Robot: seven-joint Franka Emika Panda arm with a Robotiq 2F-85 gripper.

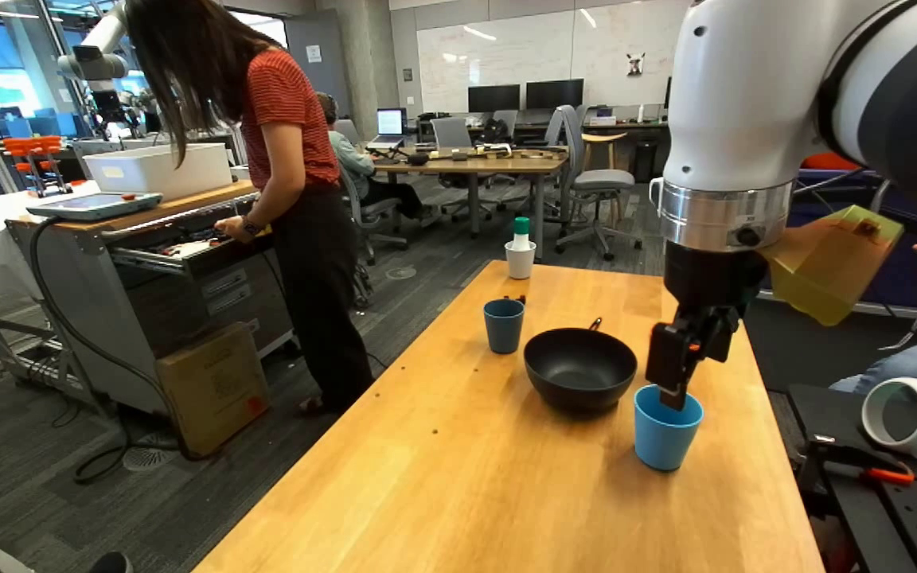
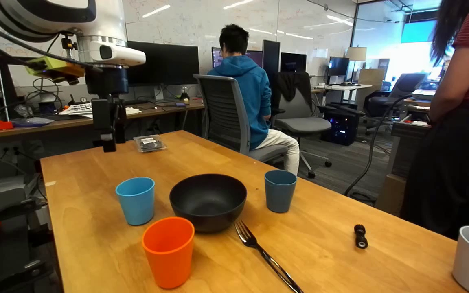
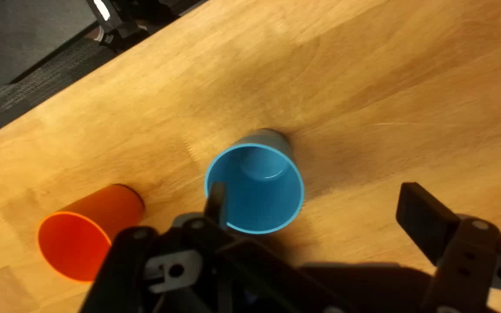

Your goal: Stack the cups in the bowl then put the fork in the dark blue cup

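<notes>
Around the wide, shallow, round black bowl [image 2: 208, 203], the task looks to be at its start: nothing is stacked in it. On one side of the bowl stand the small light blue plastic cup [image 2: 136, 205] and the small orange plastic cup [image 2: 171, 258]; on its opposite side stands the small dark blue plastic cup [image 2: 280, 192]. The shiny dark fork [image 2: 268, 257] lies just beside the bowl, tines nearest it. The black gripper [image 3: 313, 196] hangs on the light blue cup's side of the bowl, jaws wide apart, holding nothing. All the stacking remains, then the fork's placing.
</notes>
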